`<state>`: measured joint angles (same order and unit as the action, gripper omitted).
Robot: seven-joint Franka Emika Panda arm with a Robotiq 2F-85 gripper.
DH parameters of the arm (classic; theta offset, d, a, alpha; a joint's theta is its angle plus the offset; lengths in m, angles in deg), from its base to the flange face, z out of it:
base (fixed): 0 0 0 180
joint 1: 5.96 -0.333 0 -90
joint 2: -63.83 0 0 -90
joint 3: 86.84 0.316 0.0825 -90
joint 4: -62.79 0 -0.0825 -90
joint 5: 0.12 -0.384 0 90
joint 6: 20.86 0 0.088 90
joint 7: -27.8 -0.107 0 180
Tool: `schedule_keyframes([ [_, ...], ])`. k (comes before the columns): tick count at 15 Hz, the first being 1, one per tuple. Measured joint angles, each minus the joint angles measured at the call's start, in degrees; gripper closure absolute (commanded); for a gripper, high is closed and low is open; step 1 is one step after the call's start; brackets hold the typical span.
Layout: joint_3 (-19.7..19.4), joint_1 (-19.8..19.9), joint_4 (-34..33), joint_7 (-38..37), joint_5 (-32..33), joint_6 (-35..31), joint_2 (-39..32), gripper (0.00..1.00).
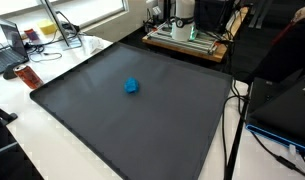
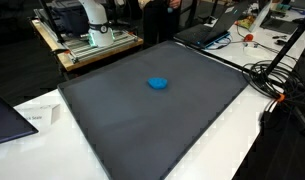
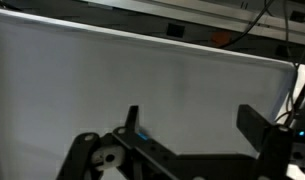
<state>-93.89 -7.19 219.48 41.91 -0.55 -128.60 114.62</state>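
1. The fingers (image 3: pixel 254 122), two dark prongs rising from the lower edge of the wrist view, stand spread as wide as they go. Nothing lies between them and they have hold of nothing.
2. They hang above the large dark grey rubbery mat (image 3: pixel 112 80), clear of its surface. Neither exterior view shows them, only the white arm base (image 1: pixel 184 14) behind the mat's far edge.
3. The small bright blue rounded lump (image 1: pixel 132 86), soft-looking and low, lies alone near the middle of the mat in both exterior views (image 2: pixel 158 83), touching nothing else. A bluish speck beside one prong in the wrist view may be this lump, but it is too small to tell.
4. The mat covers most of the white bench (image 2: pixel 242 140), and black cables (image 2: pixel 277 85) trail off one side of it.
5. The step in hand looks like the very start of an approach, with the prongs open and high and the lump untouched.
6. A pick would call for centring over the lump and lowering until the prongs straddle it just above the mat. They should then close gently, since the lump sits low and looks easy to squash or nudge aside.
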Motion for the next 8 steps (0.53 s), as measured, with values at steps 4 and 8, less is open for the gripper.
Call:
schedule_keyframes([
  [4, 0.22, -1.36, 0.30, 0.21, -0.34, 1.34, 3.10, 0.00],
  [8, 0.21, -1.36, 0.43, 0.33, -0.34, 1.34, 2.95, 0.00],
])
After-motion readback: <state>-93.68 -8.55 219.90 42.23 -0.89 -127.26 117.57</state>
